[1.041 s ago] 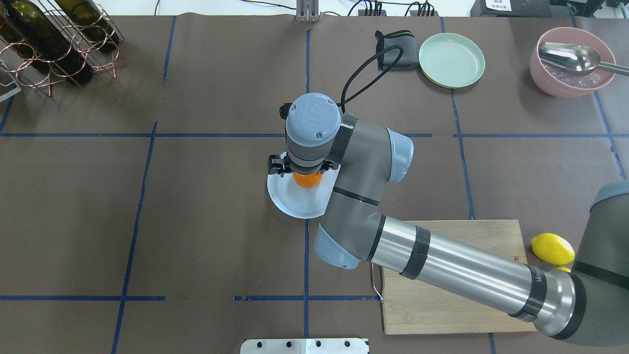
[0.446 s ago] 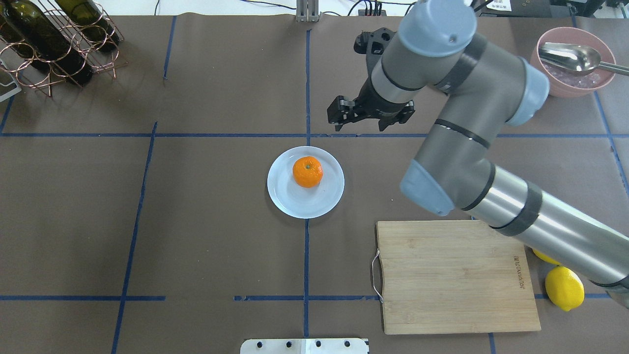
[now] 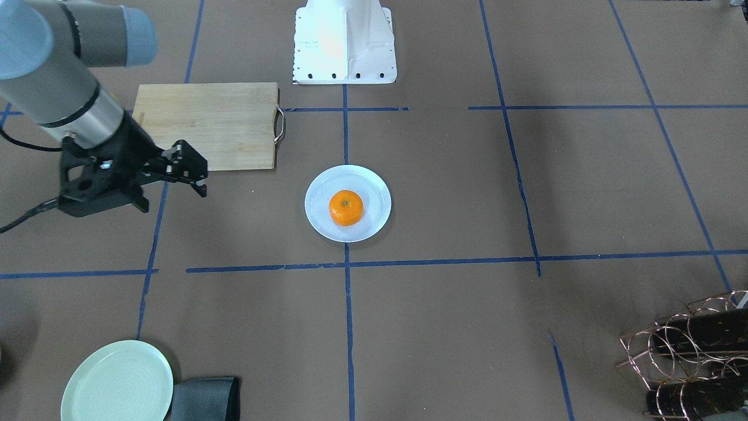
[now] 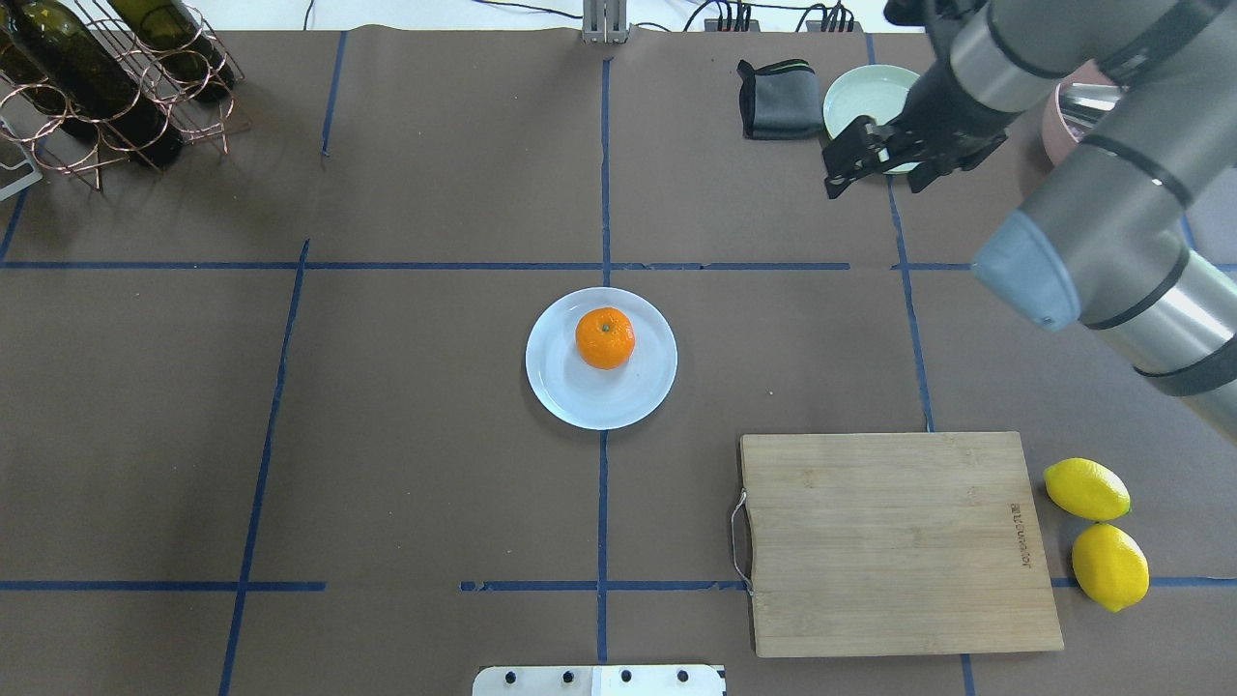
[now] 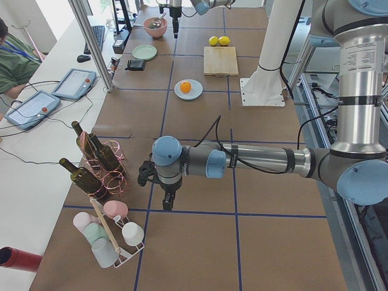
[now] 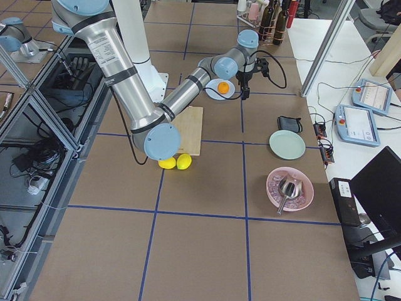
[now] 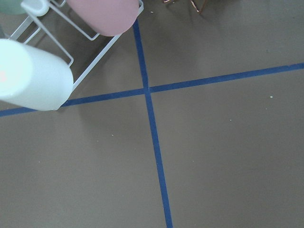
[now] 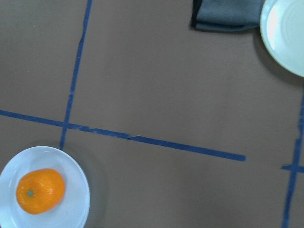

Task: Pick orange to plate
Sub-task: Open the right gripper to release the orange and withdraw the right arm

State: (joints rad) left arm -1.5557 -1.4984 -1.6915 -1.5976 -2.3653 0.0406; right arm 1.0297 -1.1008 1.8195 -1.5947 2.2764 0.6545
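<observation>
The orange (image 4: 605, 338) is bright orange with a tiny green dimple. Its plate (image 4: 580, 401) is pale bluish-white. The table (image 4: 425, 387) is brown, crossed by a grid of blue tape lines. The second plate (image 3: 117, 383) is mint green with faint rings. The lemons (image 4: 1087, 489) are yellow, the board (image 4: 889, 541) pale wood, the cloth (image 4: 773, 106) dark grey and the bowl (image 6: 270, 182) pink. Dark green bottles (image 4: 58, 48) lie in a copper rack (image 4: 145, 97).

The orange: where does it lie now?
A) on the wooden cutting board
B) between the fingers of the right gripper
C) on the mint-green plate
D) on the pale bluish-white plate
D: the orange sits on the pale bluish-white plate, with the right gripper empty and well away from it.
</observation>
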